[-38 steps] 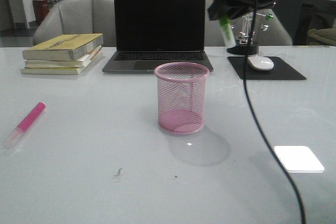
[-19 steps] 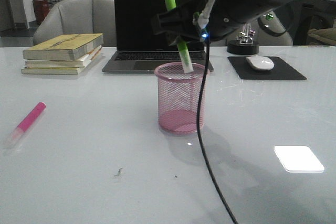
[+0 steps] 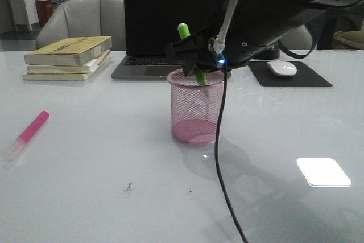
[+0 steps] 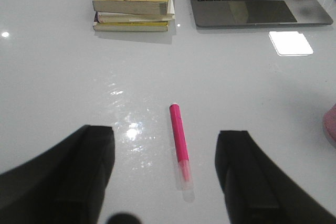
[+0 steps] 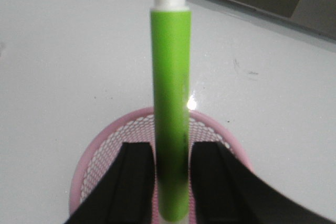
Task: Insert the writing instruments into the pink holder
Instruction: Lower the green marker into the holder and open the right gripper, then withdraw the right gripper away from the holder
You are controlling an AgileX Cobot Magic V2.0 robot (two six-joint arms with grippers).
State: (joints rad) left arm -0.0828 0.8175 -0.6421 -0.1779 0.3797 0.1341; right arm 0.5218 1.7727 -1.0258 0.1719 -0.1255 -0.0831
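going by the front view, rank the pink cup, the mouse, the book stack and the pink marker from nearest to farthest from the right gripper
1. pink holder: right under the right gripper, which holds the green marker in its mouth.
2. mouse: on its pad, toward the robot's right.
3. book stack: far left, at the back.
4. pink marker: far left, nearer the front edge.

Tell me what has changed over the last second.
The right end effector, gripping the green marker, swung left from over the mouse pad to above the cup, then came down, so the marker's lower end now dips inside the rim. The marker is not released yet. The pink marker, cup, books and laptop stayed put.
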